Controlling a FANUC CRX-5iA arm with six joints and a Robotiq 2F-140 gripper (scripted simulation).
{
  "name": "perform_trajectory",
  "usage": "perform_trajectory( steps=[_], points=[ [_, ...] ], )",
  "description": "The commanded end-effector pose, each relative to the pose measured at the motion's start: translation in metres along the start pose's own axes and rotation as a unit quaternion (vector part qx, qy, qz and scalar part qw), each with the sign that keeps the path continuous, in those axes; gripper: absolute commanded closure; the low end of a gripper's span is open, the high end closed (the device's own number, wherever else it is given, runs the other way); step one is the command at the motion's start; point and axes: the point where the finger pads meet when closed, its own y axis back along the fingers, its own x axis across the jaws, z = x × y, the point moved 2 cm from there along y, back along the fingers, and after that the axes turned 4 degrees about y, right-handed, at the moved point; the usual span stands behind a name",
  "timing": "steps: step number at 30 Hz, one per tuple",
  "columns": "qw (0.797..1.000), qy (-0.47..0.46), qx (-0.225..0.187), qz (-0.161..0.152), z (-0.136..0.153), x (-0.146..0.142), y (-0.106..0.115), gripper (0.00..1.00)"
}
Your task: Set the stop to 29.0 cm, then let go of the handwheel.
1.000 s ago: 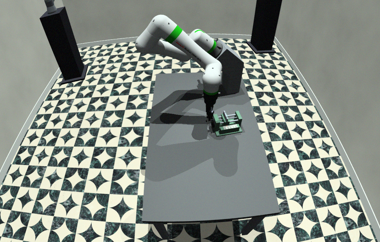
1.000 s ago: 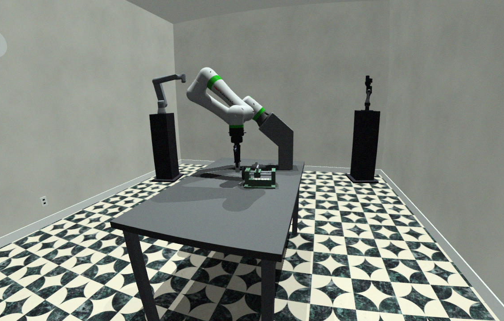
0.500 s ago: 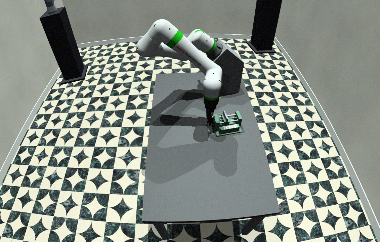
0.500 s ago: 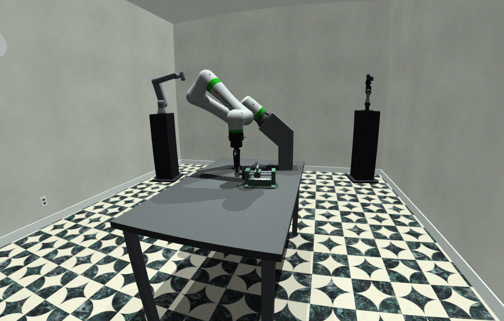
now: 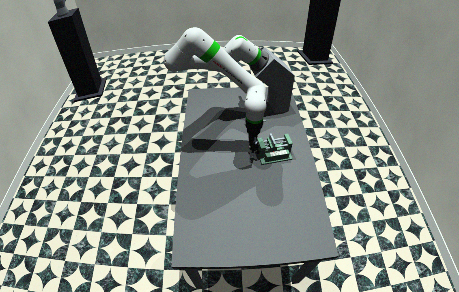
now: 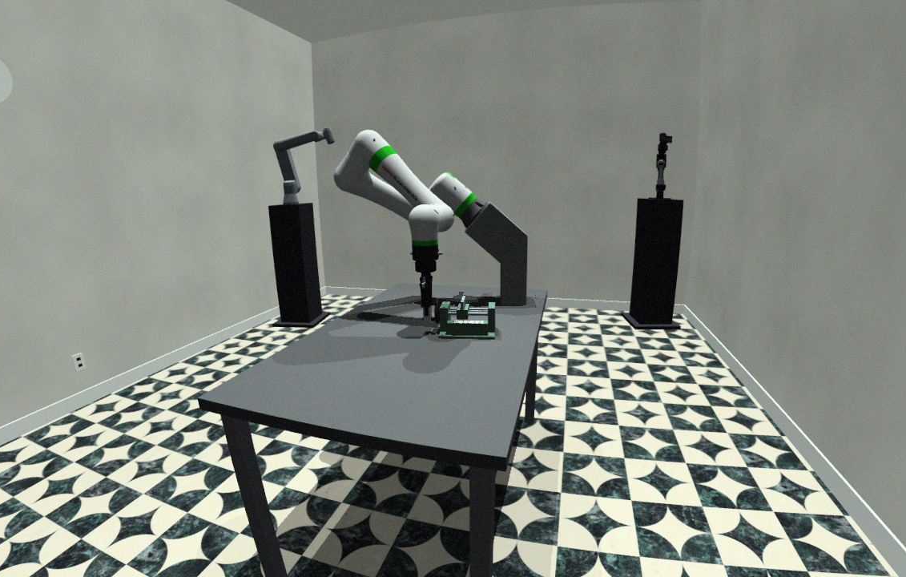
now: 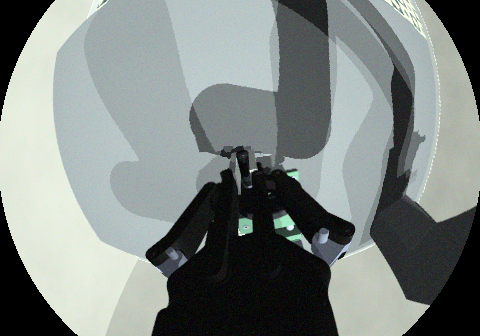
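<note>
A green stop fixture [image 5: 261, 148] [image 6: 467, 332] [image 7: 245, 225] stands on the table, with two uprights and silver rails. The stop [image 5: 271, 142] [image 6: 463, 310], a green block with a pale plate, sits on the rails left of their middle. A white scale [image 5: 278, 153] [image 6: 468, 322] runs along the front; its numbers are too small to read. The dark handwheel [image 6: 435, 309] is at the fixture's left end, largely hidden by the fingers. My gripper [image 5: 252, 151] [image 6: 427, 315] [image 7: 244, 159] points down there, shut on the wheel's black crank handle [image 7: 243, 159], which shows between the fingertips.
The fixture's left upright is close beside my fingers. The grey table [image 5: 253, 232] [image 6: 384, 401] carries the arm's angled grey mount [image 5: 276, 86] [image 6: 513, 251] behind the fixture. Two dark pedestals [image 5: 78, 54] [image 6: 657, 258] with small arms stand on the floor beyond the table.
</note>
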Motion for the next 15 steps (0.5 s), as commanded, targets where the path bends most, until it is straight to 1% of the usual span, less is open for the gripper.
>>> perform_trajectory(
  steps=[1,8,15],
  points=[
    [1.0,0.0,0.0,0.0,0.0,0.005,-0.004,0.96],
    [1.0,0.0,0.0,0.0,0.002,0.023,-0.008,0.96],
    [1.0,0.0,0.0,0.0,0.003,0.039,-0.003,0.96]
  ],
)
